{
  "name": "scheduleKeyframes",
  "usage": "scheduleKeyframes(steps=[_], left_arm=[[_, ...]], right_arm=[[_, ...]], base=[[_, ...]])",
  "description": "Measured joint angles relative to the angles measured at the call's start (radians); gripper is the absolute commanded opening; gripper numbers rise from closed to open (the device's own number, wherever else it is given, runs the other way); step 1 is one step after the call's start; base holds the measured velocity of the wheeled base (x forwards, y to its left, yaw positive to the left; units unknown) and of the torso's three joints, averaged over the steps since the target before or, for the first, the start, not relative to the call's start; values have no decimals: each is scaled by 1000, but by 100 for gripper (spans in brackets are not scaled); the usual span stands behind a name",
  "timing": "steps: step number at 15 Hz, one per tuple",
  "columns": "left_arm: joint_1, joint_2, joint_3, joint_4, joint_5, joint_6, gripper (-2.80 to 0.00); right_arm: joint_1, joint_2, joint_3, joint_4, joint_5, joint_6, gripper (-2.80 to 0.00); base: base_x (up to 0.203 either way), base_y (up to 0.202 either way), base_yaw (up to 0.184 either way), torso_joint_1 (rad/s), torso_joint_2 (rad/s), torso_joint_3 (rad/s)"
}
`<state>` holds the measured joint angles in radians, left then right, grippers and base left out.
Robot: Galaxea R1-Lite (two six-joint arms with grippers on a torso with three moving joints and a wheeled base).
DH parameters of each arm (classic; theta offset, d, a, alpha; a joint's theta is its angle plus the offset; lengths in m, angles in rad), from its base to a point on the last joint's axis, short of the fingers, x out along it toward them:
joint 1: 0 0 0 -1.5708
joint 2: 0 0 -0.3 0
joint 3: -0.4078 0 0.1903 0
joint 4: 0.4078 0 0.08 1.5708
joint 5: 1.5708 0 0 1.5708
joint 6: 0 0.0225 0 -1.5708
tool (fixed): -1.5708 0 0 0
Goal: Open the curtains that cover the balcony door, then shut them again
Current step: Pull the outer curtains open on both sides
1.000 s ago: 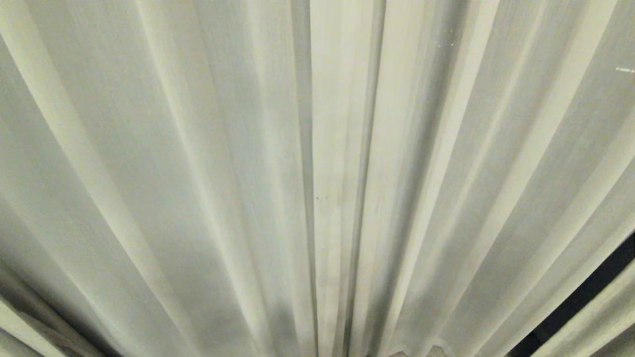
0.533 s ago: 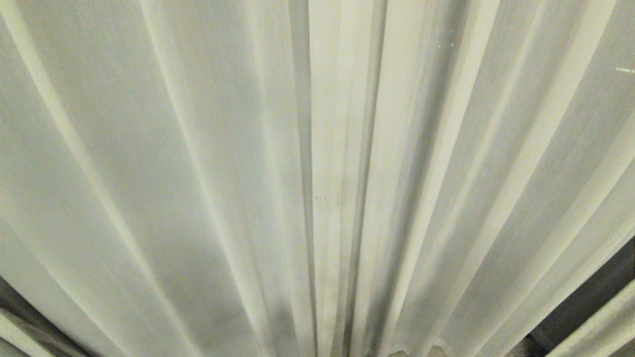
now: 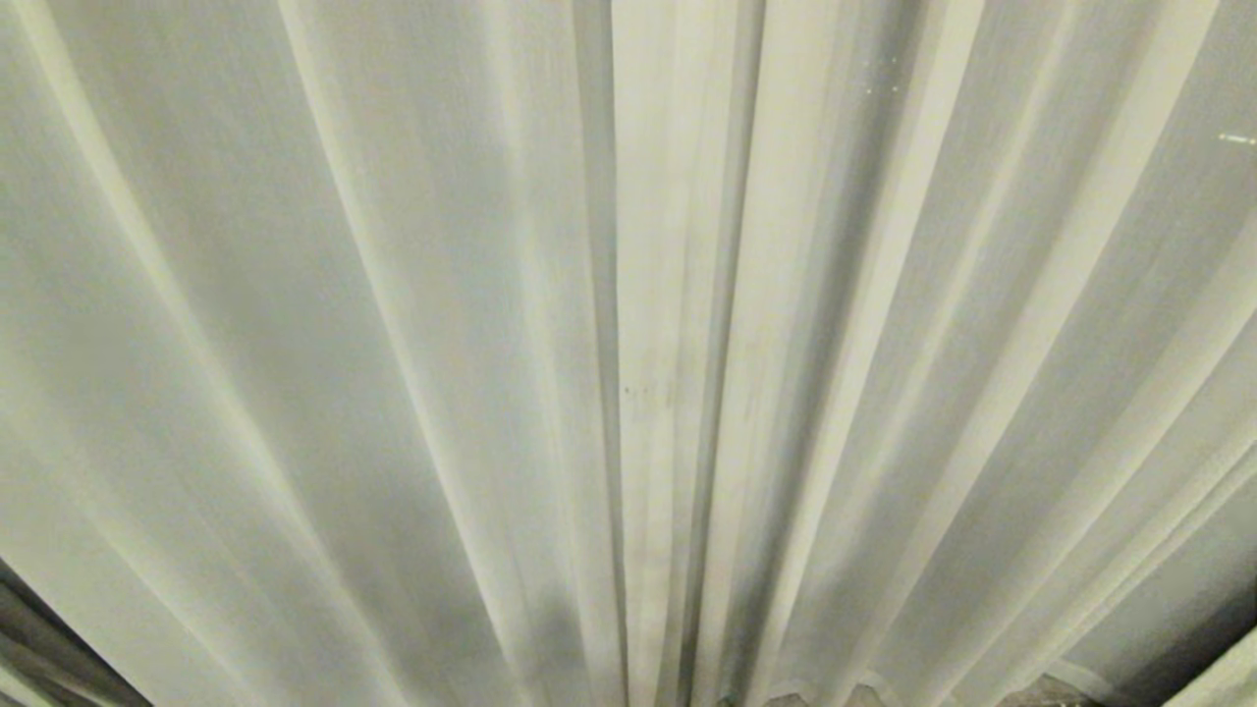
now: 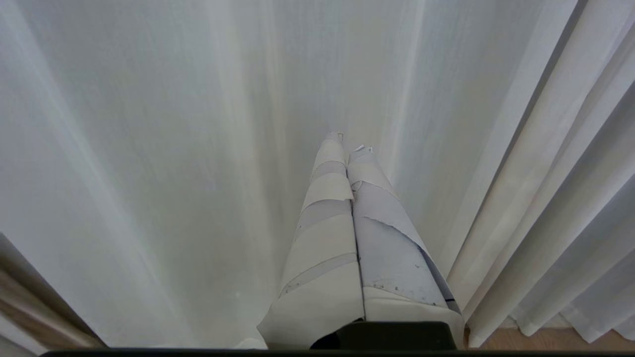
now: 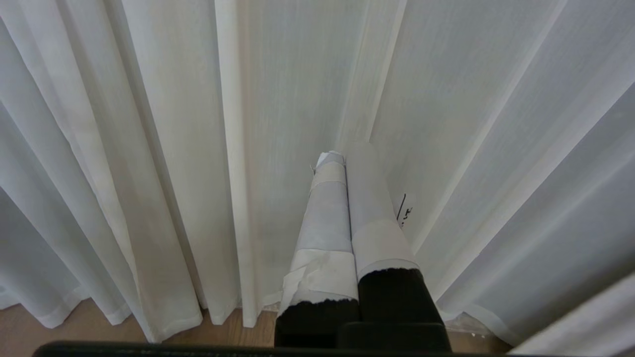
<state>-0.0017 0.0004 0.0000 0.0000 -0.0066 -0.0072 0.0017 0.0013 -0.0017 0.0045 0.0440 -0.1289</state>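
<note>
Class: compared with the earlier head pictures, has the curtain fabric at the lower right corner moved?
Yes. The curtains spread rightward, covering the dark gap, while the centre seam stayed put.

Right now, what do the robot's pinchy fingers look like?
Each gripper has two long, narrowing fingers. The left gripper is wrapped in pale tape strips, some torn and peeling, with small dark specks, on a black base. The right gripper has the same pale tape over its tips, but bare black shows lower down, where the tape ends raggedly.

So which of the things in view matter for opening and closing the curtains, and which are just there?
Part of the job:
- the curtains, drawn shut across the whole head view
- left gripper, shut, tips at the fabric
- right gripper, shut, tips at the fabric

Just there:
- wooden floor under the hems
</note>
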Motion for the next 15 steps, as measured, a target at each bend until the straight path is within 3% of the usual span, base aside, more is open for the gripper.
scheduleKeyframes(steps=[15], left_arm=[[0,0,0,0,0,0,-280]], right_arm=[[0,-1,0,0,-2,26,-280]], base=[[0,0,0,0,0,0]])
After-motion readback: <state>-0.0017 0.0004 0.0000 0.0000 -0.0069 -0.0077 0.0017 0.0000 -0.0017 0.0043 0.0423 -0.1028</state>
